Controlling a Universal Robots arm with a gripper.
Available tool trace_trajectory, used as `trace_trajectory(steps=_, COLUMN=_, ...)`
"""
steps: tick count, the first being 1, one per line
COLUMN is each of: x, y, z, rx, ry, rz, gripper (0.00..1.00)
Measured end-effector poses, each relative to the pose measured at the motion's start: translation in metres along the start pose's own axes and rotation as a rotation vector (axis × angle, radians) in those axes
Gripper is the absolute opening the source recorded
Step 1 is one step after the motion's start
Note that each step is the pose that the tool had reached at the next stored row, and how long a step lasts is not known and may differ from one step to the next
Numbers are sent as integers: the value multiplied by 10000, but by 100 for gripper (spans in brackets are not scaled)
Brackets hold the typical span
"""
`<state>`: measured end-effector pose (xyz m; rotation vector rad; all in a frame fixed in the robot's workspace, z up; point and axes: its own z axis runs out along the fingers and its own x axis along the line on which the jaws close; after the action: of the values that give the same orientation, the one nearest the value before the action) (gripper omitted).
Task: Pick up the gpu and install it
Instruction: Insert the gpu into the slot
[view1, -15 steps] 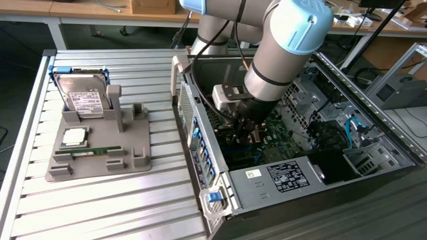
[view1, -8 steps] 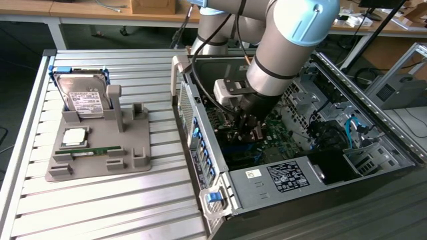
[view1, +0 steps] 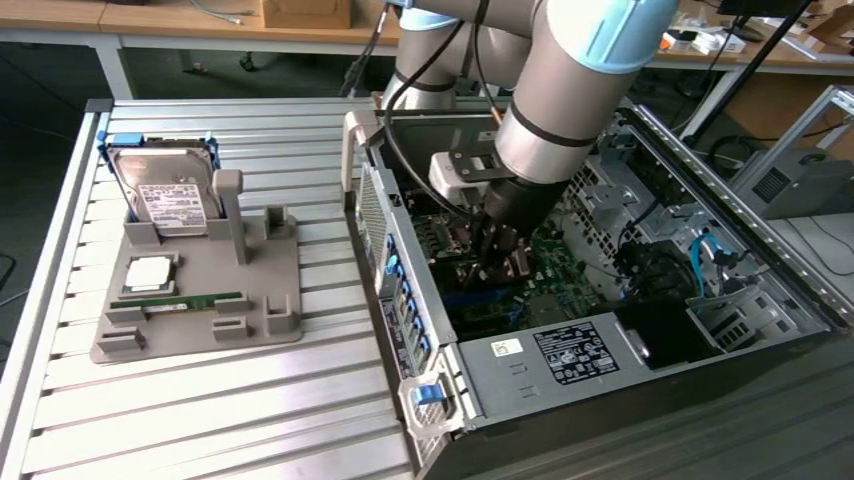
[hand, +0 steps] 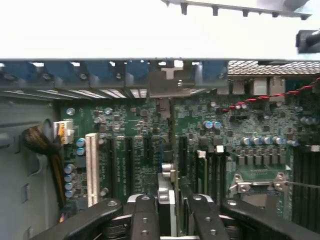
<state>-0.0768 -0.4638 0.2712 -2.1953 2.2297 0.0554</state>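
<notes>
Fig.: black two-finger gripper (view1: 489, 252) on UR arm, reaching into open grey metal PC case (view1: 380, 215) over green motherboard (hand: 125, 125). Jaws clenched on thin, flat, dark gpu (hand: 167, 192) w/ silvery metal edge, held edge-on above the black slot row; contact w/ a slot cannot be told. Ext. view's left: boxy silver hard drive (view1: 167, 200) w/ white label, upright in grey plastic holder (view1: 267, 320); slim green memory stick (view1: 194, 299) flat on same holder.

Silver-grey arm (view1: 567, 120) with light-blue joint caps (view1: 630, 35), black cables (view1: 430, 62), black fingers (hand: 144, 220).
</notes>
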Motion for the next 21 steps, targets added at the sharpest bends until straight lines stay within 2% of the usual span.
trace_trajectory(steps=1, x=0, y=0, z=1, rx=2, ry=102, rz=2, gripper=27)
trace_trajectory(steps=2, x=0, y=-1, z=1, rx=2, ry=111, rz=1, gripper=27)
trace_trajectory(steps=5, x=0, y=-9, z=1, rx=-10, ry=114, rz=5, gripper=27)
trace_trajectory(steps=11, x=-2, y=-141, z=7, rx=-165, ry=116, rz=12, gripper=27)
trace_trajectory(steps=15, x=-3, y=-212, z=7, rx=-218, ry=118, rz=12, gripper=27)
trace_trajectory(steps=17, x=-3, y=-241, z=6, rx=-232, ry=120, rz=13, gripper=27)
trace_trajectory(steps=21, x=-4, y=-242, z=7, rx=-225, ry=119, rz=14, gripper=27)
